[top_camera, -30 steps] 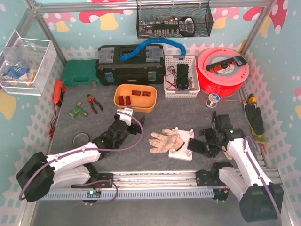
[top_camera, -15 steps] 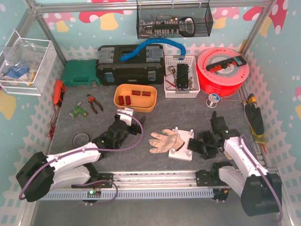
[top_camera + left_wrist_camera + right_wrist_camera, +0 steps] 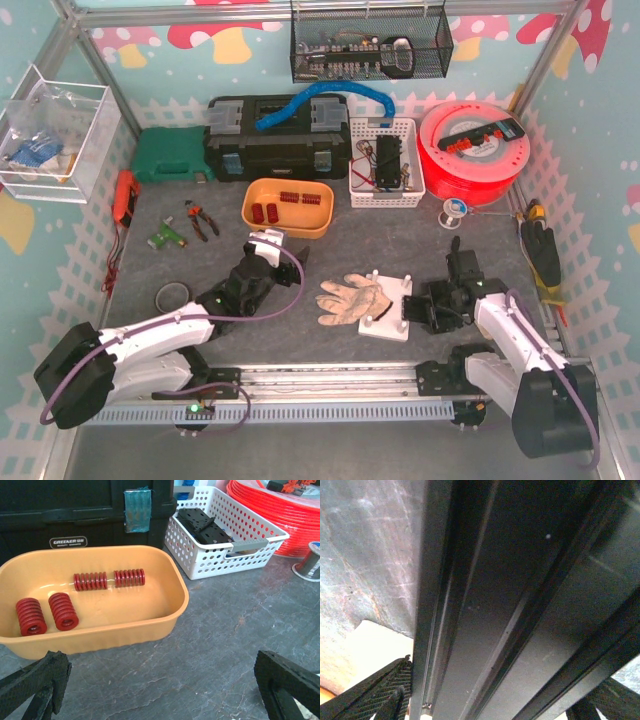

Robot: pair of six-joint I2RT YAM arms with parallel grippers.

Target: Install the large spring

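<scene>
4 red springs (image 3: 63,611) lie in the orange tub (image 3: 125,632). The left gripper (image 3: 162,690) gapes wide, empty. Whether the right gripper (image 3: 418,312), beside the white board, is open or holding anything, I cannot tell.

A black grooved bar (image 3: 520,605) looms close, grey tabletop (image 3: 365,540) and pale board (image 3: 362,650) beyond

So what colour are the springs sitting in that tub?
Red springs, all four, in a yellow-orange tub. The left wrist view shows them best.
</scene>
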